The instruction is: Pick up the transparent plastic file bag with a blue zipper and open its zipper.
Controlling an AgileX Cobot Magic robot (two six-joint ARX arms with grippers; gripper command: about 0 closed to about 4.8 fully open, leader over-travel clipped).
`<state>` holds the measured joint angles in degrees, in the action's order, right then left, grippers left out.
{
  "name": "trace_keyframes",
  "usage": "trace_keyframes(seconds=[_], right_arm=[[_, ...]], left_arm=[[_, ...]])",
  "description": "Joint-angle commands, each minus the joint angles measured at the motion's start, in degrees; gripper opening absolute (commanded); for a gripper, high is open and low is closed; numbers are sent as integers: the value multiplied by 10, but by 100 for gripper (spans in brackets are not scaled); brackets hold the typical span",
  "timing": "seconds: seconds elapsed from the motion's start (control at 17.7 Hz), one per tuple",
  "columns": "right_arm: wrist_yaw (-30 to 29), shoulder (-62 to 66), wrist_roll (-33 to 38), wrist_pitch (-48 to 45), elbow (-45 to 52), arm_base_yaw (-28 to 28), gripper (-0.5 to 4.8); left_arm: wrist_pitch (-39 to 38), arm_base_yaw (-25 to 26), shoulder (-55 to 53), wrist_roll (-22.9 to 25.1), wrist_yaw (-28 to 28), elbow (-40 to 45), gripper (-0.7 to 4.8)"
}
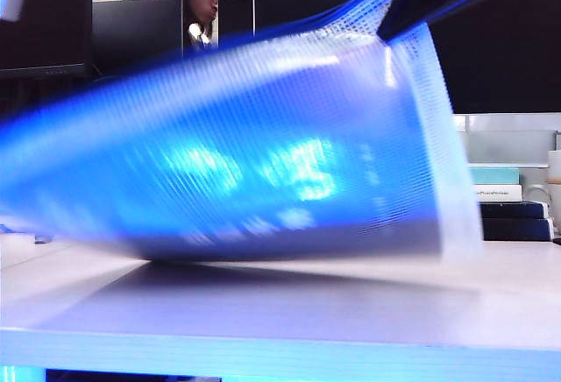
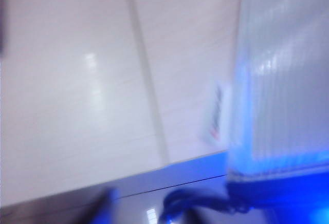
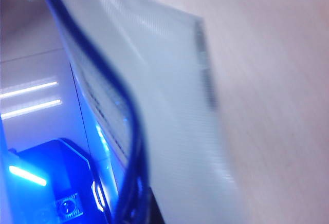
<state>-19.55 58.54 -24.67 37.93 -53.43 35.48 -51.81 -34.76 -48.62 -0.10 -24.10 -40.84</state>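
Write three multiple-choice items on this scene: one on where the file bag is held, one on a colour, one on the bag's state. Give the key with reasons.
1. Where does the right gripper hold the file bag?
A. at its raised upper corner
B. at its lowest edge
C. at its middle

2. What colour is the bag's edge trim?
A. red
B. blue
C. green

3. How does the bag stand?
A. flat on the table
B. lifted and bowed, its lower edge near the table
C. folded shut on the stacked books

Key: 1 A, the dark jaws clamp the top corner in the exterior view. 2 B, a blue line runs along the edge in the right wrist view. 3 B, the sheet curves upward above the tabletop.
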Motion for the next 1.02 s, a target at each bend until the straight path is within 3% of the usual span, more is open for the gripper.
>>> trace_keyframes(seconds=[0.06,0.23,0.28,0.34,0.4,0.45,0.51,0.79,0.96,1.02], right_arm=[[25,9,2,-2,-2,-1,-3],[129,38,-28,20,-2,-1,-3],[160,48,-29,24,-2,-1,-2],[214,66,-28,23,-2,-2,35],[243,79,-27,21,-2,-3,115],[264,91,-14,11,-2,-10,200],[268,98,0,3,-2,-15,236],[288,87,95,-42,-3,-61,248],[284,28,155,-104,-2,-71,248],[279,7,157,-130,-2,-71,247]], left_arm=[[76,0,1,-6,138,-5,459],[132,0,1,-6,218,-5,459],[140,0,1,-6,220,-5,458],[147,0,1,-6,219,-5,459],[151,0,1,-6,220,-5,459],[154,0,1,-6,220,-5,459],[155,0,1,-6,219,-5,459],[181,0,5,-10,183,-5,458],[218,0,32,-17,110,-5,455],[233,0,49,-8,108,-5,415]])
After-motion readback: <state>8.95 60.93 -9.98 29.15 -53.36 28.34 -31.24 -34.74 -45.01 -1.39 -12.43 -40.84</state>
